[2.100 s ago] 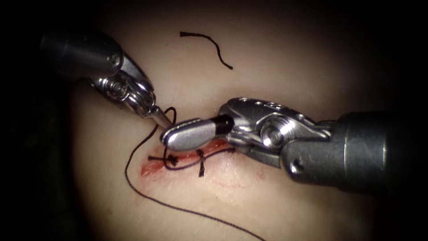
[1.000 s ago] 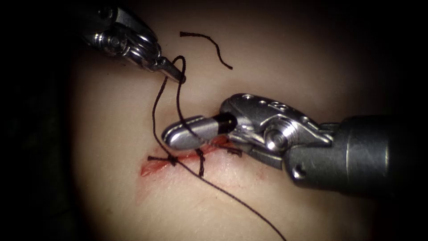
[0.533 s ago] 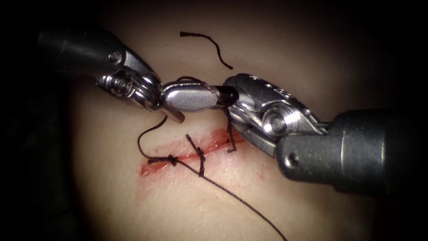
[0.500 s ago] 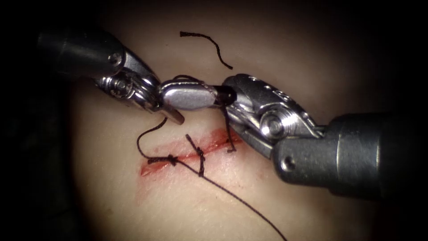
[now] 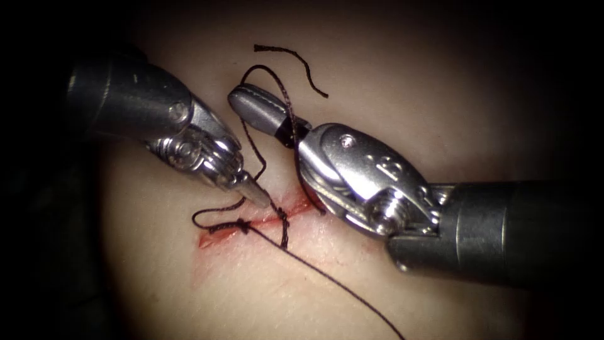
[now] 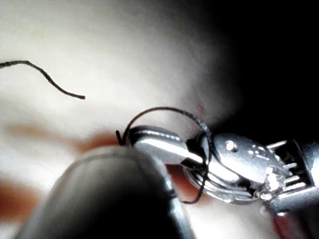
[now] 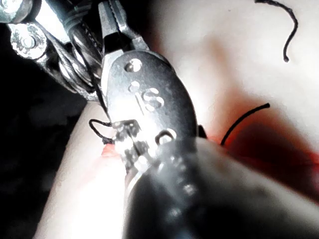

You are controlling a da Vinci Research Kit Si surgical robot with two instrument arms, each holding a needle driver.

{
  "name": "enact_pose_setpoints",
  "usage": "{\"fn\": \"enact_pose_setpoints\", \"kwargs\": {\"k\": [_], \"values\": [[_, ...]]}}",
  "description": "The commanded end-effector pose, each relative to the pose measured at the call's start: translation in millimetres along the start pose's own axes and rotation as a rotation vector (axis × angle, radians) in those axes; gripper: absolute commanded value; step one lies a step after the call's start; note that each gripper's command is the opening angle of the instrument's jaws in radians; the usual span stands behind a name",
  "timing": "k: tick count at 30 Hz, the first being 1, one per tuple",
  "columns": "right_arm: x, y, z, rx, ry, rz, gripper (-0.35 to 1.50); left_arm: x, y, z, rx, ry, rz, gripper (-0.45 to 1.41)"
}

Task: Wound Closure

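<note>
With thread point(image 5: 254, 146) seemingly looped, right tool point(image 5: 255, 108) upturned.

A loose cut end of thread point(image 5: 292, 63) lies in a shallow S-curve on the pale tissue point(image 5: 402, 82), well above the cut point(image 5: 264, 220). Along the cut's left end, red fluid point(image 5: 217, 238) stains the surface and seems to spread faintly below it, though the dim edge makes that uncertain.

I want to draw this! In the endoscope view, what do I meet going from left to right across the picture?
Left arm's tool shut on the thread → cut in the tissue with its knots → loose cut end of thread → right arm's tool, thread looped around it.
</note>
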Motion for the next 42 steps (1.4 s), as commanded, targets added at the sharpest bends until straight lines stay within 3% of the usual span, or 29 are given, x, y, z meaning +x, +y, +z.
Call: {"fn": "enact_pose_setpoints", "kwargs": {"k": [1, 6, 11, 14, 18, 20, 22, 28, 32, 35, 39, 42], "values": [[-0.5, -0.2, 1.4, -0.049, 0.004, -0.009, -0.35, 0.2, 0.3, 0.6, 0.009, -0.007, -0.002, -0.45], [-0.6, 0.0, 2.0, -0.114, 0.008, -0.020, -0.35, -0.3, 1.2, 1.1, 0.019, -0.032, -0.001, -0.45], [-0.3, 0.6, 1.2, -0.026, -0.016, -0.022, -0.35, -0.2, 0.8, 0.5, 0.020, -0.046, 0.018, -0.45], [-0.2, 2.4, -0.1, 0.133, -0.100, -0.028, -0.35, 0.0, 0.1, -2.6, 0.007, -0.033, 0.038, -0.45], [-0.4, 4.7, -0.9, 0.482, -0.190, -0.037, -0.35, 1.6, -0.5, -7.2, 0.040, 0.067, 0.032, -0.45], [-0.5, 5.0, -1.0, 0.688, -0.182, -0.033, -0.35, 2.6, -1.0, -8.6, 0.054, 0.135, 0.022, -0.45], [-0.4, 4.1, -1.1, 0.801, -0.174, -0.024, -0.35, 3.0, -1.5, -8.1, 0.060, 0.148, 0.012, -0.45], [-0.4, 2.2, -1.0, 0.951, -0.110, 0.006, -0.35, 3.9, -2.1, -5.8, 0.077, 0.175, -0.003, -0.45], [-0.2, 2.2, -0.9, 0.960, -0.062, 0.047, -0.35, 3.9, -2.5, -5.3, 0.069, 0.176, -0.004, -0.45], [0.1, 3.0, -0.8, 0.899, -0.047, 0.040, -0.35, 3.7, -2.7, -6.0, 0.064, 0.164, -0.001, -0.45], [2.9, 5.0, -0.3, 0.807, 0.002, -0.007, -0.35, 1.6, -3.7, -7.2, 0.044, 0.035, 0.017, -0.45], [4.2, 7.5, -0.8, 0.752, 0.015, -0.013, -0.35, 0.8, -3.7, -9.9, 0.034, 0.018, 0.027, -0.45]]}}
